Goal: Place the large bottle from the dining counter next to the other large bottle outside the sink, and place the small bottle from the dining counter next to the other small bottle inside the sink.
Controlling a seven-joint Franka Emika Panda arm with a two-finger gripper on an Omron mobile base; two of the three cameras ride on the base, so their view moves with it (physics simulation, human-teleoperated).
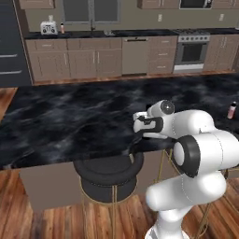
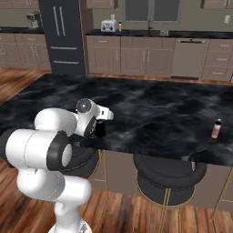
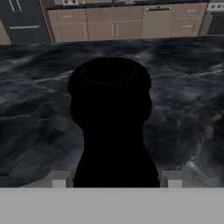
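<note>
Here the gripper (image 3: 113, 183) sits low over the near edge of the dining counter (image 1: 70, 116), its two small finger tips (image 3: 59, 180) standing on either side of the large black cola-style bottle (image 3: 111, 127), which rises between them from 6 o'clock toward the centre of the hand view. The jaws stand fairly wide, close against the bottle's flanks, yet the pictures do not settle whether the pads actually press on it. The bottle is so dark that no label, brand or writing can be read; its round cap rim shows faintly at the top. In the right base view a sliver of the bottle (image 2: 99, 129) shows just below the hand (image 2: 102, 113), at the counter's front edge above a black round stool (image 2: 168, 175). A small pinkish bottle with a dark cap (image 2: 216, 129) stands on the marble at about 3 o'clock, well apart from the arm; the left base view shows it (image 1: 231, 110) at the right edge. On the far worktop a white toaster (image 1: 49, 28) sits at about 11 o'clock, with a small bottle (image 1: 62, 28) just beside it.
</note>
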